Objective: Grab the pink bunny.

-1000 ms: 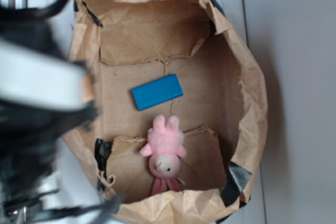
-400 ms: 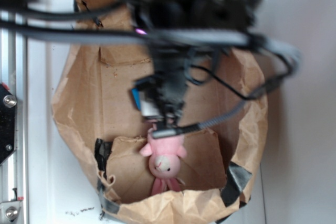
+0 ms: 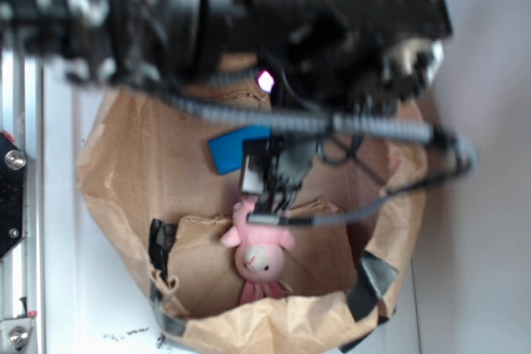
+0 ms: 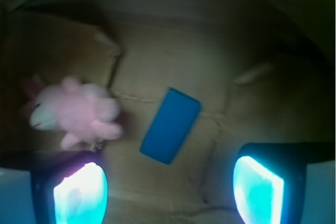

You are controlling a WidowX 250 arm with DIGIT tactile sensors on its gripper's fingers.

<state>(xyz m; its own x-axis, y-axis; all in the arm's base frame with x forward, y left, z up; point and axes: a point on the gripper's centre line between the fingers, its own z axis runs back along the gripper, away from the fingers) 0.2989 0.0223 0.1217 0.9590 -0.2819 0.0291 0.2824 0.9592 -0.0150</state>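
The pink bunny lies inside a brown paper bag, near its front wall, its pale face towards the camera. In the wrist view the pink bunny is at the left, blurred. My gripper hangs over the bag just above the bunny's ears and hides them. In the wrist view the gripper is open and empty, its two glowing fingers wide apart at the bottom, the bunny beyond the left one.
A flat blue block lies on the bag floor behind the bunny, half hidden by the arm; it is in the middle of the wrist view. Crumpled bag walls stand all round. A metal rail runs along the left.
The arm swung in from the left over the bag, then the gripper shifted slightly towards the bunny, baring more of the blue block. The bunny has not moved.
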